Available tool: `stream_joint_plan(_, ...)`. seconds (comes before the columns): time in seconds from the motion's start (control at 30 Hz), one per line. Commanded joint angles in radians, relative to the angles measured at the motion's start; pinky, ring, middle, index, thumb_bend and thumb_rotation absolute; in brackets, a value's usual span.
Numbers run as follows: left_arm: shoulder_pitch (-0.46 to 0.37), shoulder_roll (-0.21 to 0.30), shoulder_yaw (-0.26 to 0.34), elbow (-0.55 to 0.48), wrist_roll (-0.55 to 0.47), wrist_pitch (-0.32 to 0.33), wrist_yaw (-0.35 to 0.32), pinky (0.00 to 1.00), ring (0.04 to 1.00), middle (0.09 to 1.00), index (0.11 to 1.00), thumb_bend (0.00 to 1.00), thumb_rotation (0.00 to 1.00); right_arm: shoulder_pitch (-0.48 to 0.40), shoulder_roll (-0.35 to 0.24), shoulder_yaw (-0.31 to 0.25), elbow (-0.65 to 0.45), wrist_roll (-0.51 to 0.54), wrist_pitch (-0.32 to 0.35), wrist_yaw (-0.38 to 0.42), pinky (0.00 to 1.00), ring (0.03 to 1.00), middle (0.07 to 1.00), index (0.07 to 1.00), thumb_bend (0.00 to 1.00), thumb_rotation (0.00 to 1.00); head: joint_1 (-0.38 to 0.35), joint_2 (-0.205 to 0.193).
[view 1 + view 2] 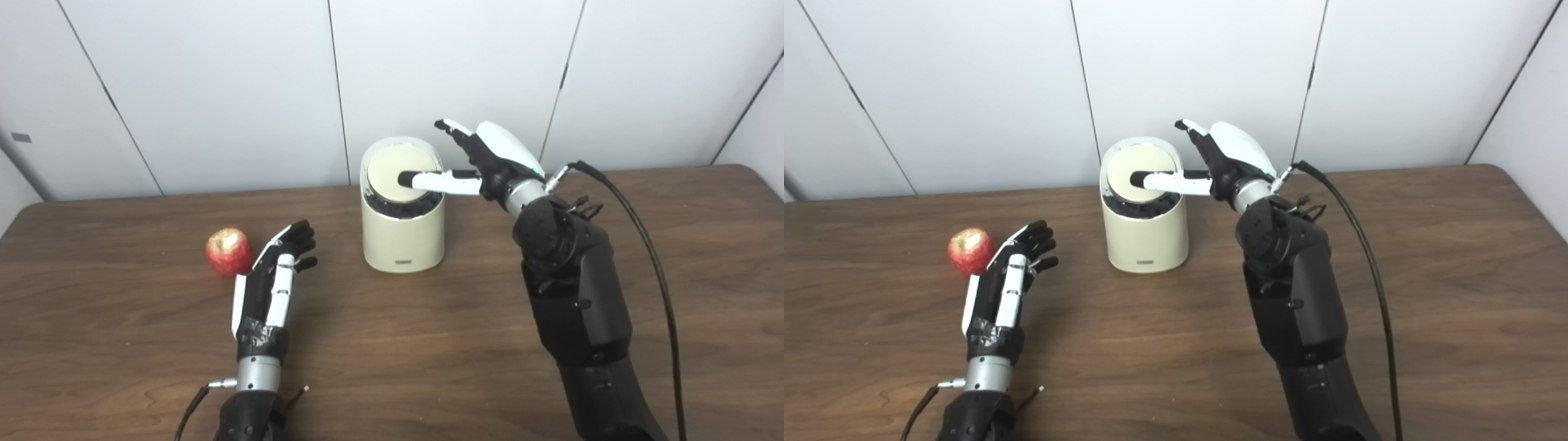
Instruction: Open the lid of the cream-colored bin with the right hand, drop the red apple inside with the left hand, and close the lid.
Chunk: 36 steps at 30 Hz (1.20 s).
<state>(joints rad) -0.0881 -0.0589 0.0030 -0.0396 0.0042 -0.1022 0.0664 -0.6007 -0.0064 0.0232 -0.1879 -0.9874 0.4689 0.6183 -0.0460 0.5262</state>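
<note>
the left hand [272,275] lies low, palm turned inward, fingers apart and holding nothing. the right hand [484,159] is raised on its bent arm, thumb stretched out sideways, fingers spread.

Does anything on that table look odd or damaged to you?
No, the red apple looks whole: the pale patch on its top is just glare and yellowish skin round the stem. The cream-colored bin stands upright with nothing spilled, and the lid looks shut under the right robot hand.
</note>
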Motion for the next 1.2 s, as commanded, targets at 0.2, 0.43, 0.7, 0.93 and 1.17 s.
stream_joint_plan(0.2, -0.034, 0.006, -0.006, -0.002, 0.008, -0.050, -0.007, 0.76, 0.820, 0.816, 0.807, 0.19, 0.78, 0.047, -0.007, -0.053, -0.108, 0.304, -0.060, -0.142, 0.78, 0.892, 0.935, 0.993, 1.00, 1.00, 0.007, -0.006)
stream_joint_plan(0.43, -0.033, 0.008, -0.007, 0.002, 0.013, -0.056, -0.005, 0.75, 0.818, 0.818, 0.812, 0.16, 0.77, 0.137, -0.032, -0.023, -0.145, 0.413, -0.157, -0.301, 0.87, 0.954, 0.982, 0.999, 1.00, 0.97, 0.009, -0.008)
stream_joint_plan(0.7, -0.037, 0.013, -0.003, 0.010, 0.007, -0.069, -0.007, 0.75, 0.812, 0.814, 0.809, 0.16, 0.77, 0.246, -0.034, 0.023, -0.188, 0.431, -0.198, -0.434, 0.90, 0.984, 1.000, 1.000, 1.00, 0.89, 0.005, -0.011)
stream_joint_plan(0.93, -0.036, 0.015, -0.005, 0.015, 0.004, -0.071, -0.008, 0.75, 0.816, 0.816, 0.809, 0.17, 0.76, 0.272, -0.048, 0.055, -0.174, 0.425, -0.203, -0.498, 0.92, 0.976, 1.000, 1.000, 1.00, 0.89, 0.002, -0.015)
stream_joint_plan(1.17, -0.037, 0.011, -0.008, 0.020, 0.005, -0.080, -0.007, 0.76, 0.816, 0.815, 0.809, 0.17, 0.76, 0.229, -0.051, 0.064, -0.156, 0.423, -0.179, -0.521, 0.90, 0.969, 1.000, 1.000, 1.00, 0.84, 0.005, -0.016)
